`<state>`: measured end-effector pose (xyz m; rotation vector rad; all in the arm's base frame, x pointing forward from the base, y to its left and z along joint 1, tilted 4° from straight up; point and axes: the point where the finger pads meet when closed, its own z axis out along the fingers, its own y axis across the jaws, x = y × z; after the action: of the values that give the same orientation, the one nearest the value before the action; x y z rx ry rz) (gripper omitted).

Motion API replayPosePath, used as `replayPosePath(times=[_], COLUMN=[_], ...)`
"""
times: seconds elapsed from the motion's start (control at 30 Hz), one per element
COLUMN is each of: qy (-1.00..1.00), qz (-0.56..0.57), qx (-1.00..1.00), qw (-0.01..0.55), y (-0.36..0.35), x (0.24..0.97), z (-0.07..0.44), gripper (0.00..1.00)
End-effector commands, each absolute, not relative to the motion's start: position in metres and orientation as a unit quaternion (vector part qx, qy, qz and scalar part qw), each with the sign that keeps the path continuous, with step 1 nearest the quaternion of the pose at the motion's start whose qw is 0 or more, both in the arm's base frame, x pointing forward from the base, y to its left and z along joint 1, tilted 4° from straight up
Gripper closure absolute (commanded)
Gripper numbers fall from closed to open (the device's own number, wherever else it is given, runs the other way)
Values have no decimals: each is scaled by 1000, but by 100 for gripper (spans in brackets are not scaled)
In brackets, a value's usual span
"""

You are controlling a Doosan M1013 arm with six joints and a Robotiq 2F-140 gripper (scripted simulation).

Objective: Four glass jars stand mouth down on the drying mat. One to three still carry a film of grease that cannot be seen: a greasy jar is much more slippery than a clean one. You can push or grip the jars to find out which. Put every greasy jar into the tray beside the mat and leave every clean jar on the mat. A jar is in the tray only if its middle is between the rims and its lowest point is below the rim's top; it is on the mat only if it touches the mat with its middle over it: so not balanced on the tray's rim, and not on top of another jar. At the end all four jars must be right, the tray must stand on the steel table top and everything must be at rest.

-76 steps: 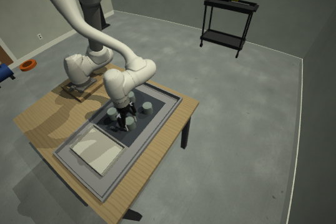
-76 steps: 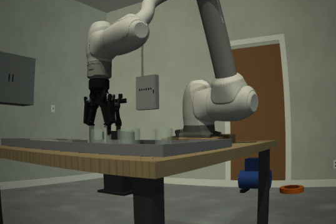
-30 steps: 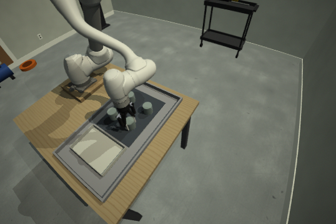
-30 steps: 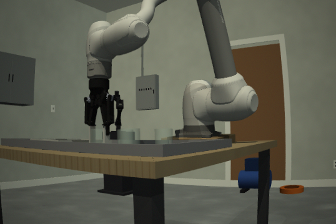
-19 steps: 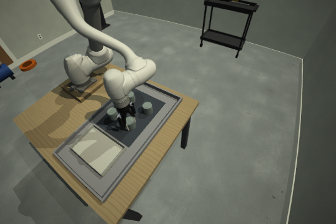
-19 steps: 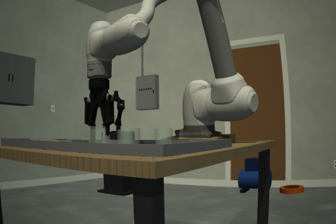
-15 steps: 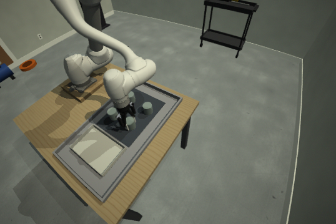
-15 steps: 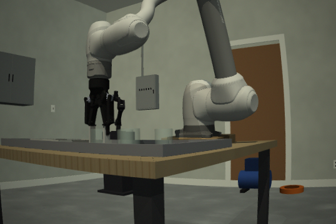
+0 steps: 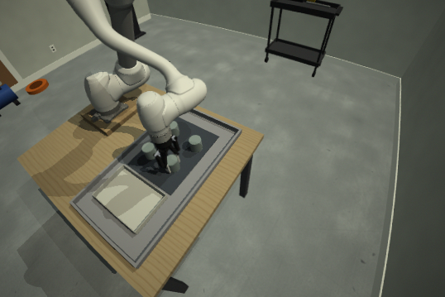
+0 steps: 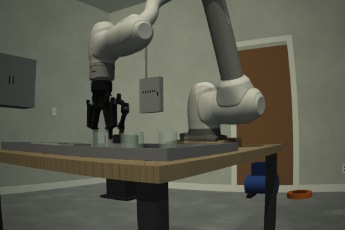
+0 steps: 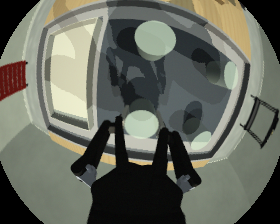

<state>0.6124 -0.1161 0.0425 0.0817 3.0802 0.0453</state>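
Note:
A pale green jar (image 9: 173, 165) (image 11: 141, 124) stands mouth down on the dark mat (image 9: 175, 180) (image 11: 181, 97), near the tray side. My gripper (image 9: 174, 162) (image 10: 102, 138) (image 11: 141, 112) points down around it, open, with one finger at each side. A second jar (image 9: 148, 150) (image 11: 155, 39) stands closer to the arm's base. A third jar (image 9: 195, 143) (image 11: 201, 140) and a fourth jar (image 9: 174, 128) (image 11: 231, 75) stand at the mat's far end from the tray. The cream tray (image 9: 120, 194) (image 11: 68, 75) holds no jar.
The grey steel top (image 9: 142, 244) has a raised rim around mat and tray and sits on the wooden table (image 9: 198, 215). The arm's base (image 9: 105, 101) stands on the table behind it. The second jar is close beside the fingers. A black cart (image 9: 295, 51) stands far off.

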Motion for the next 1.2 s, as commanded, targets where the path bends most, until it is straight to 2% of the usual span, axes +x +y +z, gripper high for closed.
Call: replayPosePath(times=[0.0, 1.03, 1.07, 1.17], qy=[999, 999, 999, 999], qz=[15, 15, 15, 15], qx=[26, 26, 26, 26], qw=[30, 30, 30, 30], y=[-116, -116, -116, -116], x=[612, 612, 612, 612], z=[43, 43, 43, 43], gripper=[64, 67, 100, 100])
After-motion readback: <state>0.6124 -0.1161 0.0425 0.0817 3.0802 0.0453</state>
